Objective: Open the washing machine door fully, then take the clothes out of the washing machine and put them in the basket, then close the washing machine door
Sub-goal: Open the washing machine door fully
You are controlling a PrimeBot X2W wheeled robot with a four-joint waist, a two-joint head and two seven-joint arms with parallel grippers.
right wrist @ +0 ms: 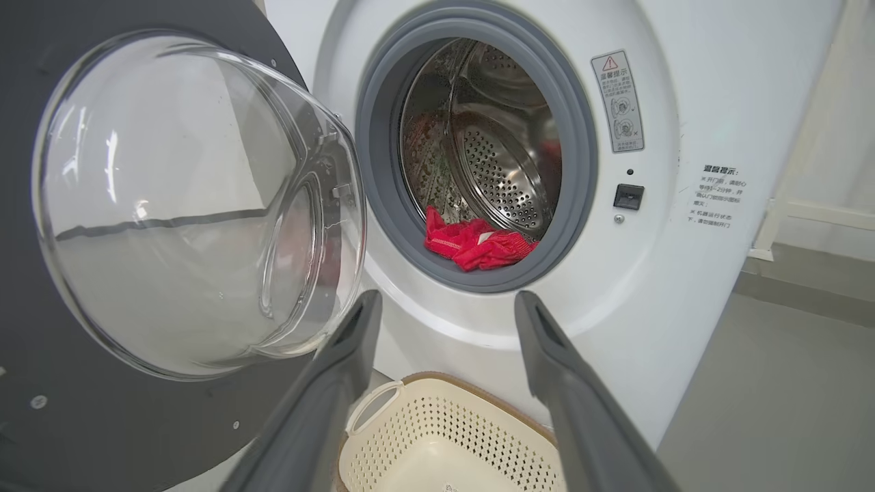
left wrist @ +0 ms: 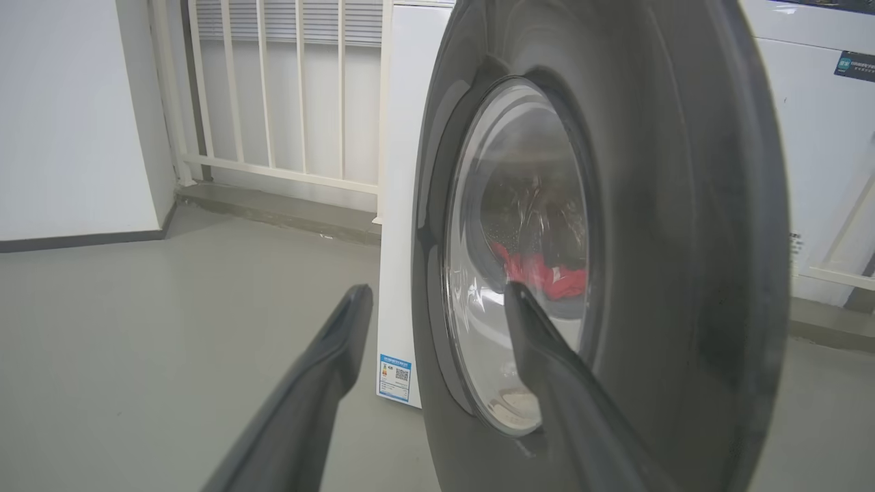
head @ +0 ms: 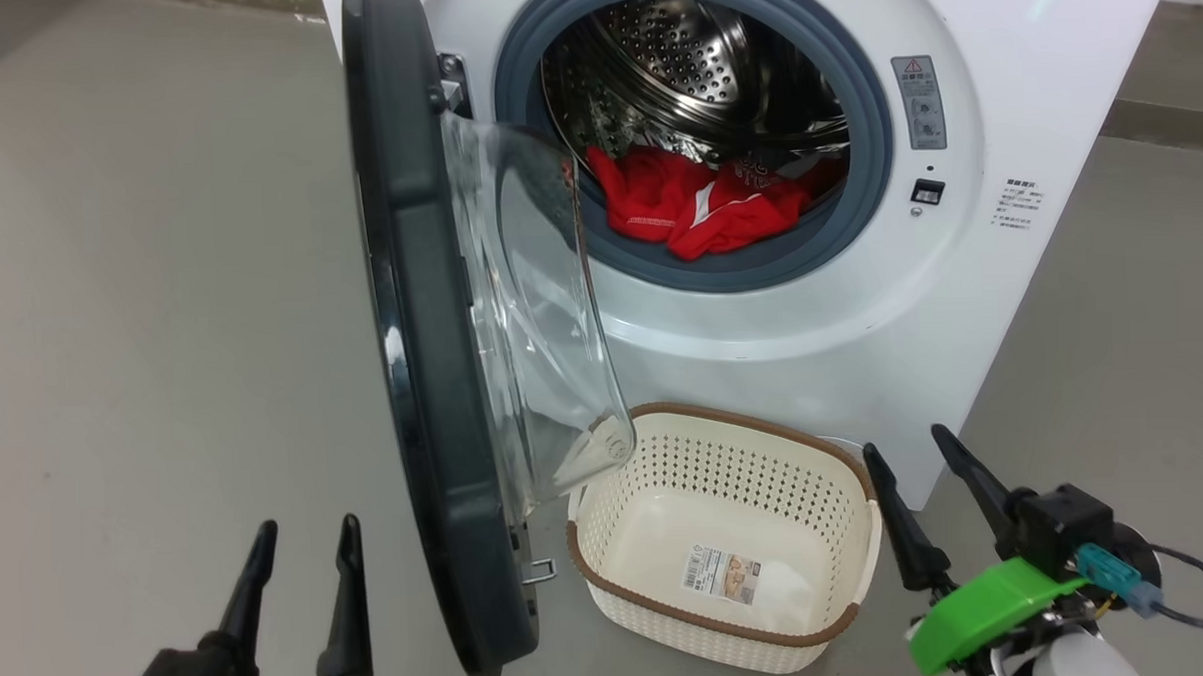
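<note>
The white washing machine [head: 811, 311] stands ahead with its door [head: 431, 314] swung out edge-on toward me, glass bowl [head: 551, 310] bulging right. Red clothes [head: 702, 209] lie at the front of the steel drum, also seen as clothes [right wrist: 475, 242] in the right wrist view. The cream basket [head: 608, 523] sits on the floor below the opening, with nothing in it but its label. My left gripper [head: 304, 554] is open at the lower left, facing the door's outer side [left wrist: 683, 239]. My right gripper [head: 912, 477] is open at the lower right beside the basket.
Grey floor [head: 140, 294] stretches to the left of the door. The open door stands between my left gripper and the basket. A white railing [left wrist: 273, 89] and wall lie behind the machine. A cable [head: 1201, 587] trails from the right wrist.
</note>
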